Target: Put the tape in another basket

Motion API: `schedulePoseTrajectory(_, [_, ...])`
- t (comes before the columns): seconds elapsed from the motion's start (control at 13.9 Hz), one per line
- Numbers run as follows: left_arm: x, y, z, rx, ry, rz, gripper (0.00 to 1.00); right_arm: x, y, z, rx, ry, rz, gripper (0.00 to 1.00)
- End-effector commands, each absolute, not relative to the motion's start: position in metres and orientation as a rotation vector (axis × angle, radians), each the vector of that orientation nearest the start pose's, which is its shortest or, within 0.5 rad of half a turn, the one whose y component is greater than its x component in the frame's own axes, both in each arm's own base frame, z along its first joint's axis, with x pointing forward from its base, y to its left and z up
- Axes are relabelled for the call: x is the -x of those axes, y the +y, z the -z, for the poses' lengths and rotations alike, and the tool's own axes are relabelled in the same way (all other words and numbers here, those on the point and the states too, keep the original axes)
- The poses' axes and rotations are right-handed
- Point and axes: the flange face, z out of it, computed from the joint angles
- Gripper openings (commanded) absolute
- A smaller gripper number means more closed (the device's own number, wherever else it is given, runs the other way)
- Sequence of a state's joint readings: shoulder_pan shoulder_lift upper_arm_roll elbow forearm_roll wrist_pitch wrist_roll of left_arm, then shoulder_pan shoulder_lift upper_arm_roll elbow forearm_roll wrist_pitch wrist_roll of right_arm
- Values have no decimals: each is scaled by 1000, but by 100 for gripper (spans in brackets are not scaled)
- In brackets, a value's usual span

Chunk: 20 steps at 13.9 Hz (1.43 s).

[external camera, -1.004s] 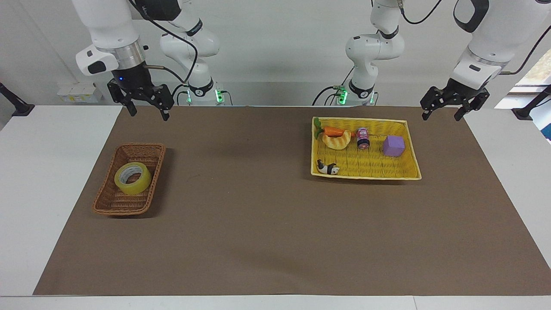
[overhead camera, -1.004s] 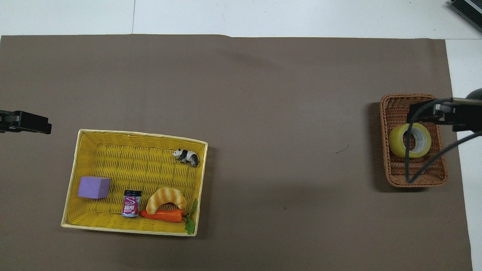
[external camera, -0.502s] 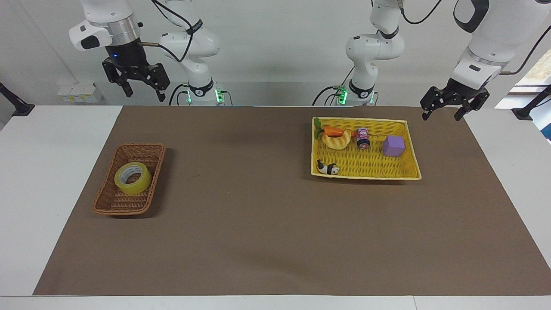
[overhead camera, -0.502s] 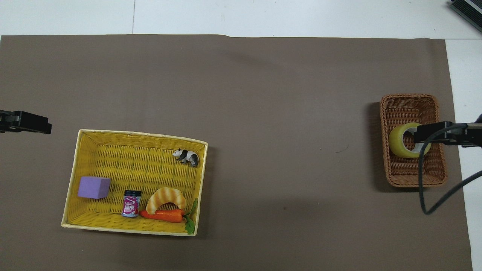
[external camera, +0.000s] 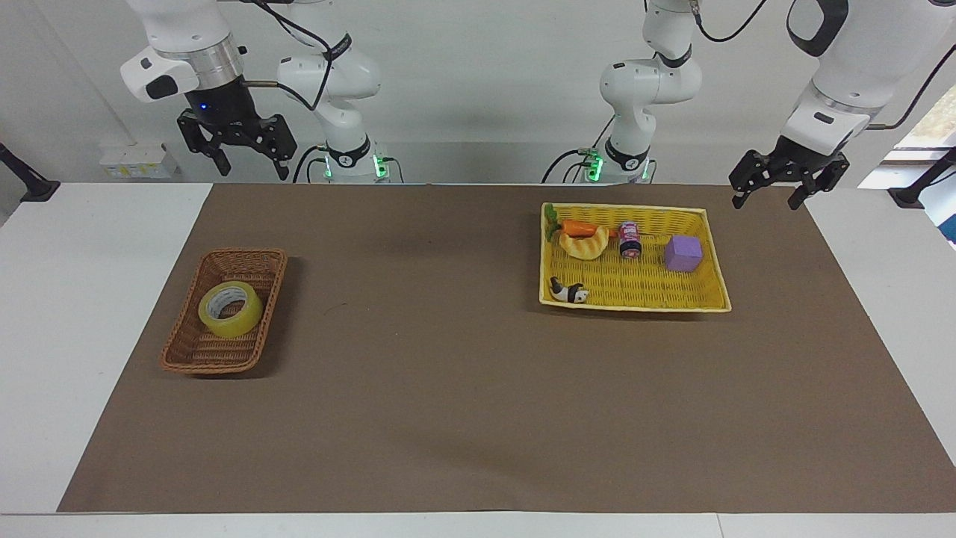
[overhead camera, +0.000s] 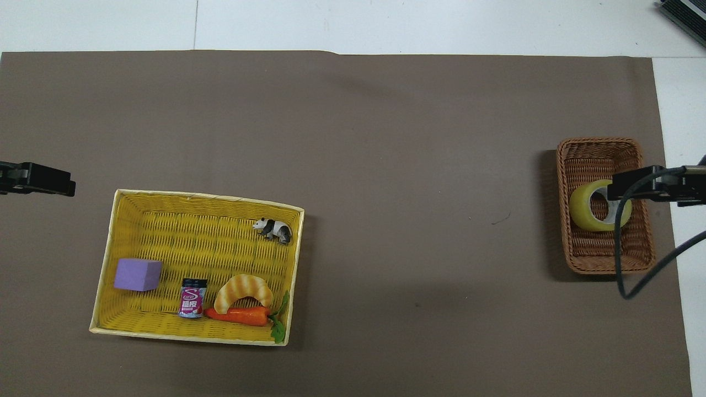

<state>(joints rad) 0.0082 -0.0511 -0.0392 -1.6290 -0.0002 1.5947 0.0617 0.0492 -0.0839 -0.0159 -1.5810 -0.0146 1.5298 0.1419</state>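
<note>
The tape (external camera: 230, 308) lies flat in the small brown wicker basket (external camera: 196, 355) at the right arm's end of the table. It also shows in the overhead view (overhead camera: 583, 212), inside that basket (overhead camera: 598, 144). My right gripper (external camera: 250, 163) is open and empty, raised high above the table and well clear of the basket. From above its tip (overhead camera: 634, 184) overlaps the tape without touching it. My left gripper (external camera: 765, 196) is open and empty. It waits in the air beside the yellow basket (external camera: 635, 302), and shows in the overhead view (overhead camera: 38, 179).
The yellow flat basket (overhead camera: 165, 336) holds a purple cube (overhead camera: 138, 274), a small can (overhead camera: 192, 298), a croissant toy (overhead camera: 243, 290), a carrot (overhead camera: 240, 315) and a panda figure (overhead camera: 273, 229). A brown mat (external camera: 448, 373) covers the table's middle. A black cable (overhead camera: 620, 259) hangs over the brown basket.
My right gripper was already high in the air and has risen only slightly, empty. The tape, both baskets and the left arm have not moved.
</note>
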Motion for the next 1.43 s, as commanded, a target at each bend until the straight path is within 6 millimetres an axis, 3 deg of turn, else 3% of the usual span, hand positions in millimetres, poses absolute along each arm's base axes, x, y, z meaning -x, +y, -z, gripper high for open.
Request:
schedulePoseTrajectory(0.0, [-540,-13,-629,3123,161,11,100,-516,10,-660,3133,130,26,100])
schedulePoseTrajectory(0.43, [-540,-13,-629,3123,161,11,100,-502,-2,-648,3155,40,-12,100])
schedulePoseTrajectory(1.36, [-540,-13,-629,3123,161,9,100,-505,-4,-650,3140,48,14,100])
